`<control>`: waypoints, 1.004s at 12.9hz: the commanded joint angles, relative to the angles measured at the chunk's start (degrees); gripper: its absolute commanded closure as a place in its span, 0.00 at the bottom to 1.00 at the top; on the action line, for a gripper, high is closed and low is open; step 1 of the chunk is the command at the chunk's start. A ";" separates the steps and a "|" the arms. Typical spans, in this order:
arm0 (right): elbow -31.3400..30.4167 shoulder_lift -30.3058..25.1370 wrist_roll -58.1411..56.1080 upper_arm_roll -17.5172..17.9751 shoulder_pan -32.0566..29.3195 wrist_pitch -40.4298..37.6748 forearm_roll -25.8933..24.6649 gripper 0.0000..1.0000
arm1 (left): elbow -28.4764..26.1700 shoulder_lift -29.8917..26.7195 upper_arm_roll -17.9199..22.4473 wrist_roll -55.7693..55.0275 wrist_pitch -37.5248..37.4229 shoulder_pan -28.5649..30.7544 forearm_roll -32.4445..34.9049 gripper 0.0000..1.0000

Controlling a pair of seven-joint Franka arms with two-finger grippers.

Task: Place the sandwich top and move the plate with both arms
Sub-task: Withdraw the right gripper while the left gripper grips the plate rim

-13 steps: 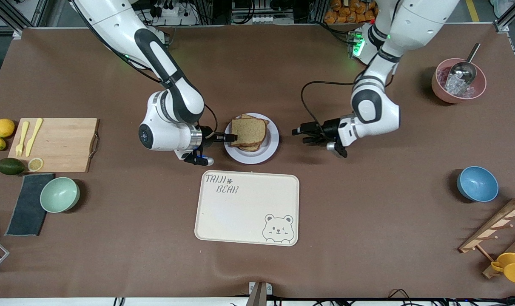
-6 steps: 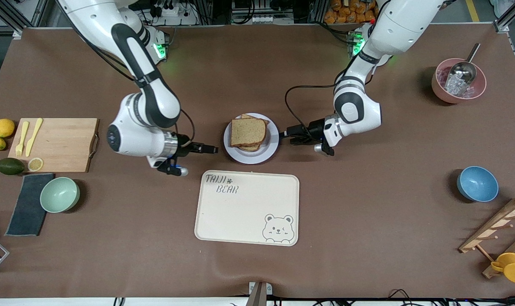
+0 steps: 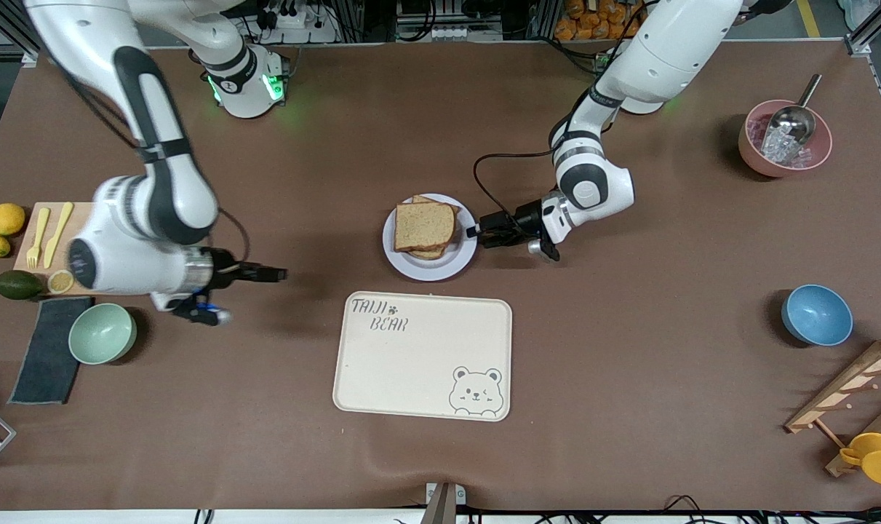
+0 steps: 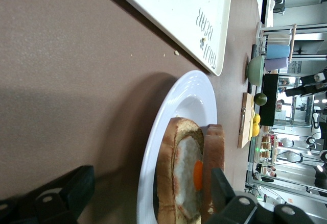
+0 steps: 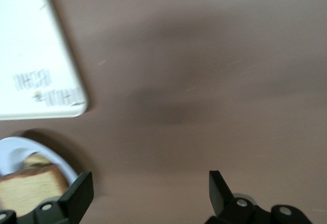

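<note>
The sandwich top (image 3: 425,224) lies flat on the stacked sandwich on the plate (image 3: 431,270), farther from the front camera than the tray. My left gripper (image 3: 475,233) is open at the plate's rim, on the side toward the left arm's end of the table. In the left wrist view the plate (image 4: 190,97) and the sandwich top (image 4: 214,147) show between the spread fingers (image 4: 66,193) of the left gripper (image 4: 148,193), with fried egg under the slice. My right gripper (image 3: 276,274) is open and holds nothing, over bare table between cutting board and tray. The right gripper (image 5: 148,191) has only tabletop between its fingers.
The cream bear tray (image 3: 422,356) lies just nearer the camera than the plate. Cutting board (image 3: 113,247), green bowl (image 3: 102,332), dark cloth (image 3: 47,349), lemons and avocado sit at the right arm's end. Pink bowl with scoop (image 3: 782,142), blue bowl (image 3: 816,314) and wooden rack (image 3: 855,393) sit at the left arm's end.
My right gripper let go of the top slice and drew away from the plate toward the cutting board. My left gripper moved in to the plate's rim.
</note>
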 commanded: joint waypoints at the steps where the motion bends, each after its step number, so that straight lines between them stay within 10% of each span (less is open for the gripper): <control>1: 3.66 1.42 -4.95 1.72 -4.34 -1.56 -4.70 0.00 | 0.78 0.29 0.04 1.35 0.80 -1.00 -1.88 0.00; 7: 14.89 -0.07 -7.79 4.09 -10.50 -11.65 -12.57 0.00 | 0.69 0.29 0.04 1.35 0.80 -2.84 -4.86 0.06; 11: 18.69 -6.38 -7.27 8.05 -13.94 -18.07 -14.89 0.00 | 0.78 0.29 0.04 1.44 1.32 -3.38 -5.57 0.77; 13: 18.08 -11.92 -0.55 8.93 -13.68 -21.68 -15.15 0.00 | 0.78 0.29 0.04 1.44 1.41 -3.46 -7.15 0.84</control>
